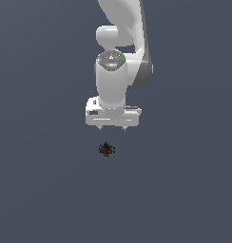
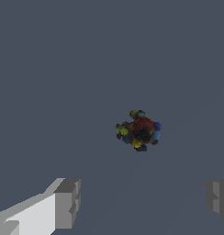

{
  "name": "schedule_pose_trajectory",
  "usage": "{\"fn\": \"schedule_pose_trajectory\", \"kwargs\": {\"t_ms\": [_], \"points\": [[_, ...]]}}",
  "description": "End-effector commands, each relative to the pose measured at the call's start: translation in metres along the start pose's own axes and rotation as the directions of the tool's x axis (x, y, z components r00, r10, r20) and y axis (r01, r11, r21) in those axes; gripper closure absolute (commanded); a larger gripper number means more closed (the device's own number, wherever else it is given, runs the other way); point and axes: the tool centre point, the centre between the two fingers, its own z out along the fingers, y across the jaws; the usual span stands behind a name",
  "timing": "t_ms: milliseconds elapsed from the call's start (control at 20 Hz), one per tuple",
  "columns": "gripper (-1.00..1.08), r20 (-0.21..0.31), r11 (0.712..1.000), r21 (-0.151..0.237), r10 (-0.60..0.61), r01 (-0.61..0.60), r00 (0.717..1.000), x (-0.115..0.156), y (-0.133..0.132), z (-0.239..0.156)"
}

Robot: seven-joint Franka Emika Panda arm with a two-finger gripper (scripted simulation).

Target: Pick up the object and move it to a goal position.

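On the table: the object [image 1: 106, 150] lies on the flat grey table [image 1: 42, 190], alone, just beyond the tool [image 1: 114, 127] in the exterior view and apart from it.
Tool: I see its jaws spread wide and holding nothing; in the wrist view the two fingertips [image 2: 67, 203] stand far apart with only bare surface between them.
Object position from the wrist: it sits ahead of the gap between the fingertips, not inside it, and roughly midway between the fingertips' sides.
Progress: I judge the task barely begun. No grasp is made and nothing is lifted.
What is left: line the tool up over the lump, come down, close on it, lift, then carry it to the goal. I see no goal marker in either view, so I cannot say where that is.
Object shape: a small irregular cluster, knobbly, like tiny beads stuck round a dark red and black core.
Object colour: green, yellow and blue specks at its edges.
Handling guess: so small and bumpy that I expect the pads to need careful centring.
Arm: smooth white casing with grey joints.
Table surface: plain, matte, featureless.
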Motion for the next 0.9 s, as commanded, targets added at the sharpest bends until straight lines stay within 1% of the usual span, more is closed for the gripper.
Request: {"fn": "schedule_pose_trajectory", "kwargs": {"t_ms": [0, 150, 450, 850], "points": [[-0.92, 0.000, 1.000, 0.000, 0.000, 0.000, 1.000, 0.000, 0.000, 0.000], [-0.92, -0.003, 1.000, 0.005, 0.001, -0.001, 1.000, 0.001, -0.002, -0.004], [-0.92, -0.019, 1.000, 0.027, 0.004, -0.003, 1.000, 0.007, -0.013, -0.020], [-0.92, -0.018, 1.000, 0.025, -0.011, 0.012, 1.000, 0.007, -0.012, -0.018]]}}
